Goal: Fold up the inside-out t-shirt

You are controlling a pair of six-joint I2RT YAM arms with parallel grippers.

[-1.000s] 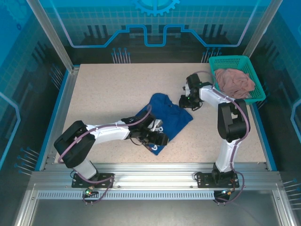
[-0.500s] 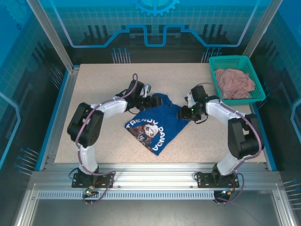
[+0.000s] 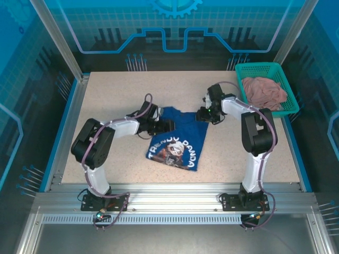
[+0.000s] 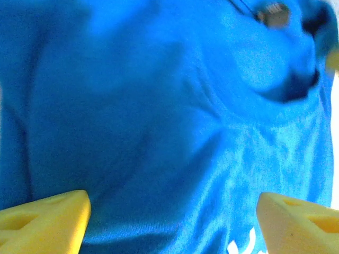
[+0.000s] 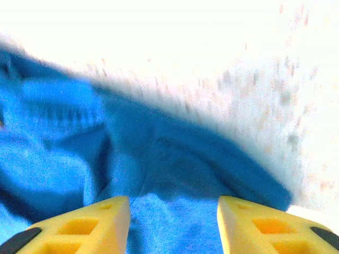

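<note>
T-shirt (image 3: pixel 177 144) lies bunched at mid-table (image 3: pixel 116 95), white lettering (image 3: pixel 172 142) and a print facing up, well apart from the teal basket (image 3: pixel 259 69) that holds a pink garment (image 3: pixel 263 91). Handling estimate: light, limp knit cotton with no stiffness of its own. It will drape and drag, layers will cling and come up together, and a shallow pinch may slip out. It is not fragile. Best hold, I judge, is on hems, shoulder seams or the collar band, where the cloth is doubled, with one corner per arm so that it hangs flat. My left gripper (image 3: pixel 165 126) sits at the shirt's far-left edge, and the left wrist view shows its yellow fingers (image 4: pixel 47 217) spread wide with nothing caught between them, so it is released. My right gripper (image 3: pixel 203 115) is at the far-right corner. Its fingers (image 5: pixel 90 222) stand partly apart with blue cloth running between them, and I cannot tell whether they pinch it. The top view gives the whole outline and both arm positions. The left wrist view adds the collar curve and a pale patch there, possibly a label. The right wrist view adds the shirt's edge lying on the bare tabletop.
</note>
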